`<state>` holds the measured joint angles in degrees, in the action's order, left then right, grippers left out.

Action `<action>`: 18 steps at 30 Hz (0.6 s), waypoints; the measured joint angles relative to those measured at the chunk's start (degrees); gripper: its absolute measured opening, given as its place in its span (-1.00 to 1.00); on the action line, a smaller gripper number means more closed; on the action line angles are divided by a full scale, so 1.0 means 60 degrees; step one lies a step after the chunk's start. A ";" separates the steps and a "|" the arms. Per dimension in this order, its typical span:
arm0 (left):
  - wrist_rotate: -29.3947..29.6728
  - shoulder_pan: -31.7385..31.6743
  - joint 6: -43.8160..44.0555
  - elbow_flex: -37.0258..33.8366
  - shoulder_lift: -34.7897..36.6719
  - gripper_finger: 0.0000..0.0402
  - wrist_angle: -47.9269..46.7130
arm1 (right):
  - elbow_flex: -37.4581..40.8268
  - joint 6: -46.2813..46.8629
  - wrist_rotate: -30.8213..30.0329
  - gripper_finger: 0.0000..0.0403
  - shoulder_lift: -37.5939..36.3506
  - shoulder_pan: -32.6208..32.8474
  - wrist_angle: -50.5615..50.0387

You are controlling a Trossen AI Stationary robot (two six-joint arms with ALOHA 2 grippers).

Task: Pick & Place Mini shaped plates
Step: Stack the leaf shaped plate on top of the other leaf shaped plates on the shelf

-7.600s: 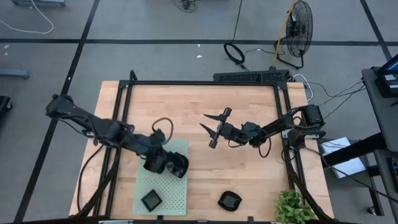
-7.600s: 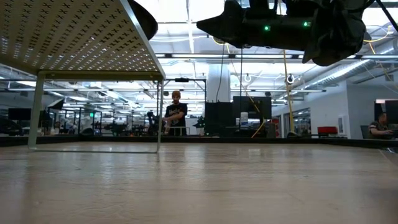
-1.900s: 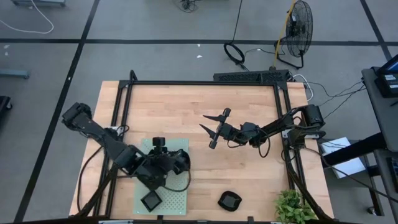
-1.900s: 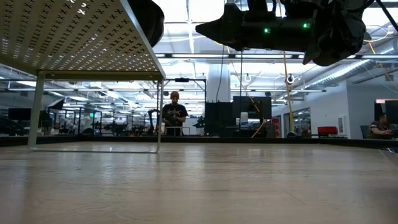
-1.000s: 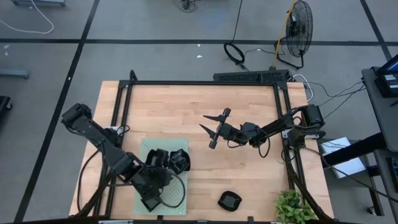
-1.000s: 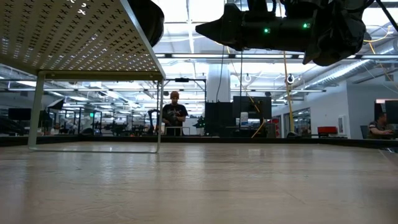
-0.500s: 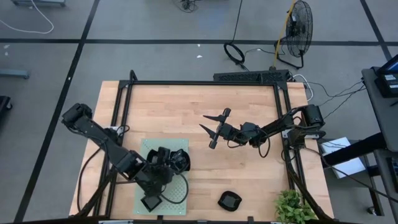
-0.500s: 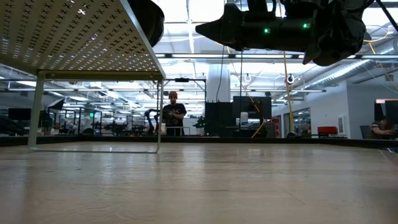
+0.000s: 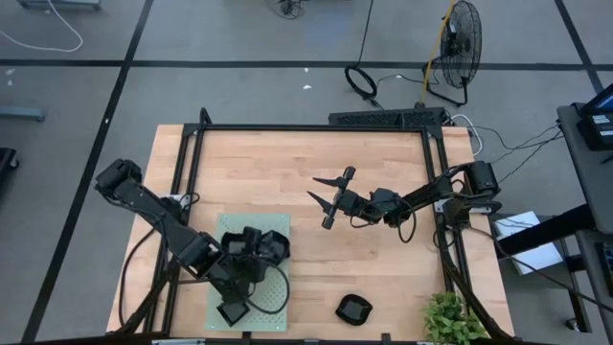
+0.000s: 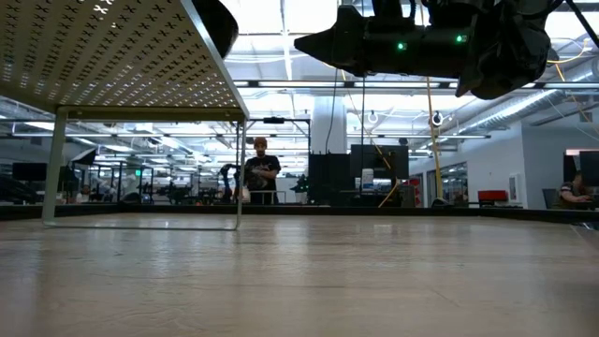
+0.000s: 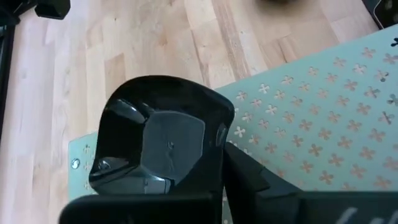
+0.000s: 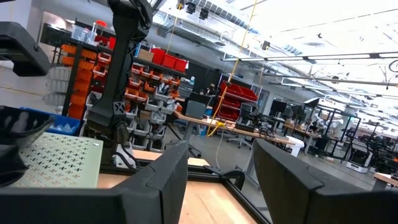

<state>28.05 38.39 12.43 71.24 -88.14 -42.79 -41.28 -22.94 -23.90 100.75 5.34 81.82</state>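
A glossy black square mini plate fills the left wrist view, over the far right corner of the pale green perforated mat. In the high view this plate shows at the mat's far right part, under my left gripper, which is shut on it. A second dark plate rests on the mat's near left part. A third plate lies flat on the bare wood near the table's near edge. My right gripper hangs open above mid-table, touching nothing. My left gripper has the square plate by its near rim, coming slanting down from the table's far left. One dark finger lies against the rim's outer side; the plate hides the other. The plate sits tilted above the mat's corner; whether it is lifted clear I cannot tell.
The mat is a raised perforated shelf on thin legs. A black frame borders the table and a green plant stands at its near right corner. Bare wood lies between the mat and the right arm. A person stands far behind.
My left gripper, which was higher over the mat's far part, has come down a little toward the near edge, and the square plate now shows beneath it in the high view. The right arm has kept still.
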 joint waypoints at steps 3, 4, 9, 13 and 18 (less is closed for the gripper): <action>0.0041 0.0001 0.0250 0.0000 0.0000 -0.93 0.0118 | 0.0000 0.0000 0.0000 -0.16 0.0000 0.0001 0.0000; 0.0037 -0.0002 0.0285 0.0016 0.0000 -0.93 0.0206 | 0.0000 0.0000 0.0000 -0.16 0.0000 0.0004 0.0000; -0.0004 0.0008 0.0546 0.0241 0.0000 -0.98 0.0469 | 0.0000 0.0000 0.0000 -0.16 0.0000 0.0002 0.0000; -0.0003 -0.0013 0.1633 0.0550 0.0000 -0.93 0.0474 | 0.0000 0.0000 0.0000 -0.16 0.0000 0.0004 0.0000; -0.0048 -0.0050 0.2561 0.0696 0.0000 -0.98 0.0363 | 0.0000 0.0000 0.0000 -0.16 0.0000 0.0001 0.0000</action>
<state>27.76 38.09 27.80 75.42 -88.14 -40.61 -41.28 -22.94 -23.90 100.75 5.35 81.82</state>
